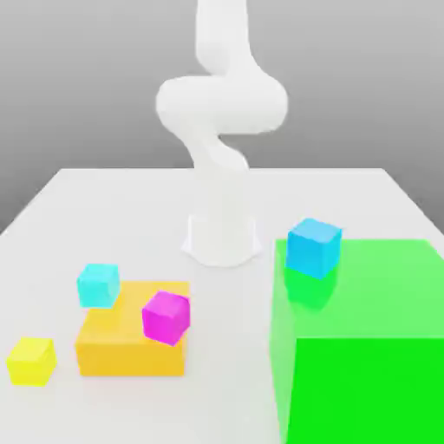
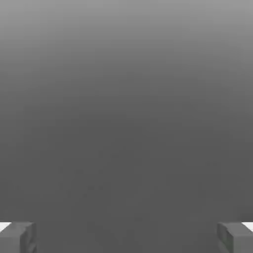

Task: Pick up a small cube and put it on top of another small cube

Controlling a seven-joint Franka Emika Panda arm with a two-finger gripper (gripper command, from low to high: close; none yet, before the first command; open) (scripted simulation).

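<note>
- The pincer (image 2: 126, 238) is opened wide, and nothing is gripped between its fingers.
- Outside the pincer's grasp, the yellow cube (image 1: 31, 362) is placed on the table (image 1: 234, 347), at the exterior view's left of the orange block (image 1: 132, 357).
- Also left ungripped by the pincer, the pale cyan cube (image 1: 98, 286) is seen at the block's far left corner; whether it is supported by the block cannot be told.
- The magenta cube (image 1: 166, 318) is likewise left unheld.
</note>
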